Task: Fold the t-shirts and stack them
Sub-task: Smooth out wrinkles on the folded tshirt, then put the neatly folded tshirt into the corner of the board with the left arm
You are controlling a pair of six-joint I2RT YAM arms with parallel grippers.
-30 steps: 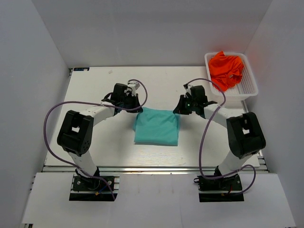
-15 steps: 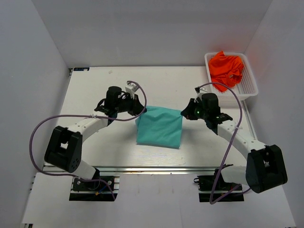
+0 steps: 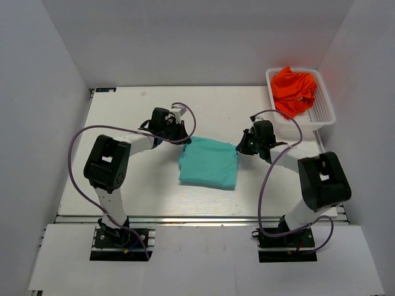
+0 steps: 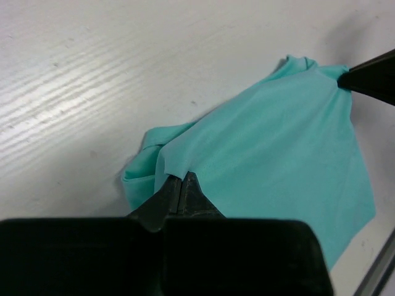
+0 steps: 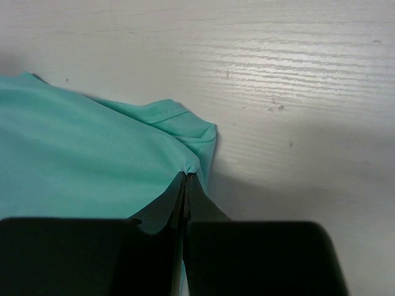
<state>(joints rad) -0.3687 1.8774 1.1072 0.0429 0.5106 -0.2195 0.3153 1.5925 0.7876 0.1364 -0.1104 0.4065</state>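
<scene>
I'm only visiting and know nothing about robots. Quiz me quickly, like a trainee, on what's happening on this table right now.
1. True or false: the orange-red t-shirt lies in the white basket.
2. The left tool and the right tool each pinch: A) the basket's rim, B) a far corner of the teal t-shirt, C) nothing.
3. Fill in: both tools are ____ (open or shut).

Key: 1 true; 2 B; 3 shut.

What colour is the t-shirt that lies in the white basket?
The t-shirt is plain bright orange-red. The top external view shows it best.
</scene>
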